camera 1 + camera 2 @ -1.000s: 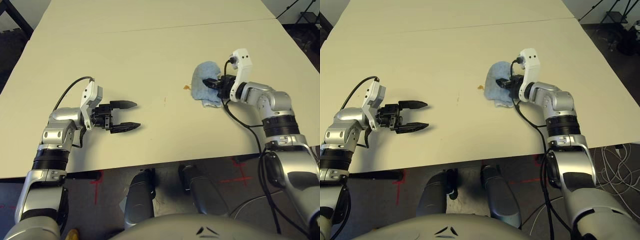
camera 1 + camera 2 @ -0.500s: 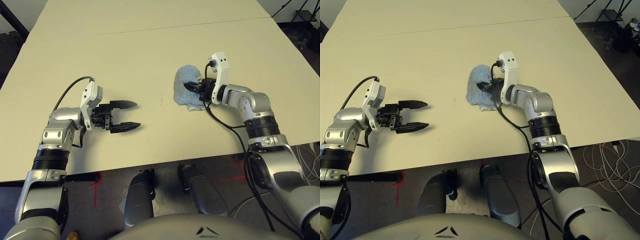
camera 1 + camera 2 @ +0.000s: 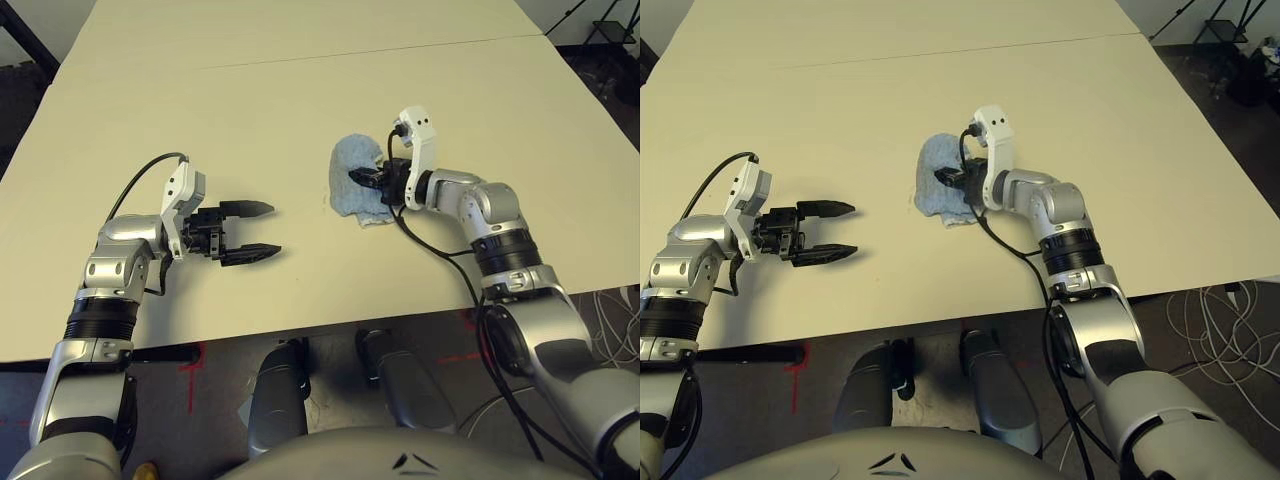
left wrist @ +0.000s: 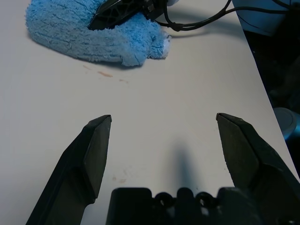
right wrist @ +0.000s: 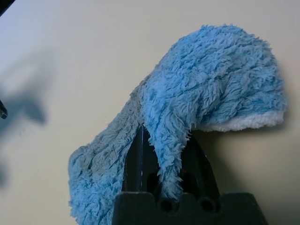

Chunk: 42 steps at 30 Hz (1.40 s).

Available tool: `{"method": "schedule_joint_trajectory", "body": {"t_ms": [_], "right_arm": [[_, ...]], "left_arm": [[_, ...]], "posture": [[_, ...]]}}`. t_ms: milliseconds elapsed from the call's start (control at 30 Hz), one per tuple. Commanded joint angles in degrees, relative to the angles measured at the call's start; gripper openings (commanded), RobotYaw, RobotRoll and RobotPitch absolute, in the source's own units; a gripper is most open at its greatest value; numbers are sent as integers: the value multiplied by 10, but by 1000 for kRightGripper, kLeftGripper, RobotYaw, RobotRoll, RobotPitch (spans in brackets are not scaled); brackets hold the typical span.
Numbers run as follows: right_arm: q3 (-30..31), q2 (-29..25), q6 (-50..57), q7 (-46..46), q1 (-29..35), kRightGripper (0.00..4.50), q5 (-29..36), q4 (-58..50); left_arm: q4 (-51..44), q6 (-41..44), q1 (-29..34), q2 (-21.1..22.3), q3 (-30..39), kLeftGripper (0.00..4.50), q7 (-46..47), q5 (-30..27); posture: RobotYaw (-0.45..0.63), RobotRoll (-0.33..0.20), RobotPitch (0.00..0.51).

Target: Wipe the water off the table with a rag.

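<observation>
Rag pinched in right pincer, lying on table.

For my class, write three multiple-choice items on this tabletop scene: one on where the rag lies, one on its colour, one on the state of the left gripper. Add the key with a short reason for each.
1. Where is the rag?
A. on the table, at the right gripper
B. between the fingers of the left gripper
C. on the floor beside the table

2. What colour is the rag?
A. dark red
B. light blue
C. black

3. How does the left gripper stand?
A. shut on the rag
B. shut on nothing
C. open, holding nothing

Key:
1 A, the rag lies on the tabletop with the right gripper's fingers closed on a fold of it.
2 B, the fluffy cloth is light blue with a whitish edge.
3 C, its two black fingers stand apart over bare table, away from the rag.
</observation>
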Motion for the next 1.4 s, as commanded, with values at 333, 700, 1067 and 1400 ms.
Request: {"method": "schedule_joint_trajectory", "body": {"t_ms": [333,700,1067,1400], "right_arm": [[-28,-127,-26,22,7,114,-23,46],[-61,-183,-31,38,-9,114,-10,57],[-68,-257,-5,128,-47,114,6,42],[-42,-368,-52,227,-61,114,-45,145]], "left_arm": [[15,-9,-10,-3,-5,4500,-4,8],[26,-16,-16,-7,-7,4500,-5,9],[17,-13,-11,-7,-3,4500,1,6],[-20,-3,27,7,19,4500,21,-5]], "posture": [[-229,0,185],[-231,0,179],[-211,0,182],[-158,0,191]]}}
